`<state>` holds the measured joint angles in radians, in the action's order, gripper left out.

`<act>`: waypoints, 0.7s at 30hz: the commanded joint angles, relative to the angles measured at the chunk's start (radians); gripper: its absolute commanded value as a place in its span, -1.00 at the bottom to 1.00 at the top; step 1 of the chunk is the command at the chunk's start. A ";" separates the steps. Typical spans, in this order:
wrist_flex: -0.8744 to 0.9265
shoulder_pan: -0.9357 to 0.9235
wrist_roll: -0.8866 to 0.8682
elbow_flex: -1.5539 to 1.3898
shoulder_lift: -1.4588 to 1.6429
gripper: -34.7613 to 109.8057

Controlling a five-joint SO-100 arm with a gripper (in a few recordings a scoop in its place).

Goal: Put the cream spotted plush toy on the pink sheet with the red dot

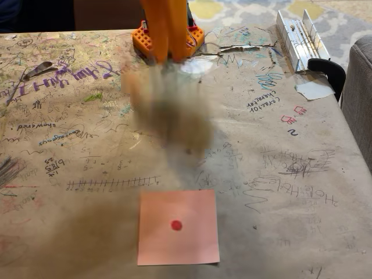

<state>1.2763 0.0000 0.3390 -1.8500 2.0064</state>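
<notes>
The pink sheet (178, 227) lies flat near the table's front edge, its red dot (176, 225) bare at the centre. My orange arm (165, 26) rises from its base at the back of the table. Below it hangs a heavy motion blur (171, 116), a brownish-cream smear over the middle of the table, well behind the sheet. Within the smear I cannot separate the cream spotted plush toy from my gripper, so the state of the jaws is unreadable. A pale white patch (196, 65) shows just right of the arm's base.
The table (70, 174) is brown paper covered in scribbles. A metal bracket (299, 38) and a black clamp (328, 70) sit at the back right, a small white paper scrap (314, 89) beside them. A grey cushion (359, 99) borders the right edge.
</notes>
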 commanded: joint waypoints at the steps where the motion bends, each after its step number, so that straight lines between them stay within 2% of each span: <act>1: -0.029 0.031 0.071 -0.365 0.238 0.06; 6: -0.040 0.075 0.077 -0.555 0.468 0.05; 14: -0.103 0.123 0.087 -0.584 0.449 0.02; 18: -0.124 0.189 0.052 -0.604 0.469 -0.09; 21: -0.069 0.262 -0.009 -0.575 0.538 -0.27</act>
<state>1.1612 0.2010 0.3712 -2.4574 2.4682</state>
